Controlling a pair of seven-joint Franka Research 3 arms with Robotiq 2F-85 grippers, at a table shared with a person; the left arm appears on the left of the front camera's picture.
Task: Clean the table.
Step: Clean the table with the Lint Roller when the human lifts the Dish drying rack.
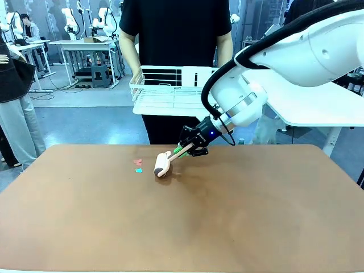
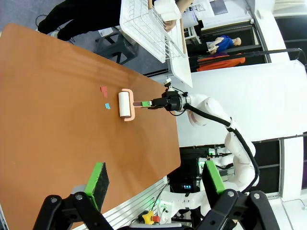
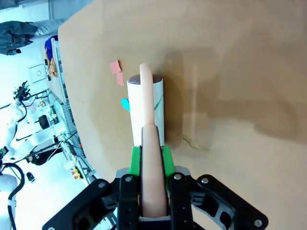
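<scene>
Front view: right claw (image 1: 190,149) reaches in from the right and is clenched on the handle of a lint roller (image 1: 162,165). The arm is angled low, so the roller drum lies on the desk (image 1: 239,222), which spans the whole foreground. Scraps (image 1: 138,165) (pink and teal) sit just beside the drum on its left, probably the next thing to roll over. A person (image 1: 170,34) stands at the far side, with a white wire rack (image 1: 165,94) in front of them.

Left wrist view: left claw (image 2: 154,182) is released, pads wide apart with nothing between them. It hangs off the desk edge, parked out of the way I'd guess. Farther off, the roller (image 2: 125,104) rests on the brown top, with the scraps (image 2: 105,98) near it.

Right wrist view: green pads (image 3: 136,160) pinch the pink handle (image 3: 149,187) on both sides. The grip is in line with the drum (image 3: 145,112), which suits rolling it sideways. Scraps (image 3: 115,68) lie just left of the drum, the teal one almost touching it.
</scene>
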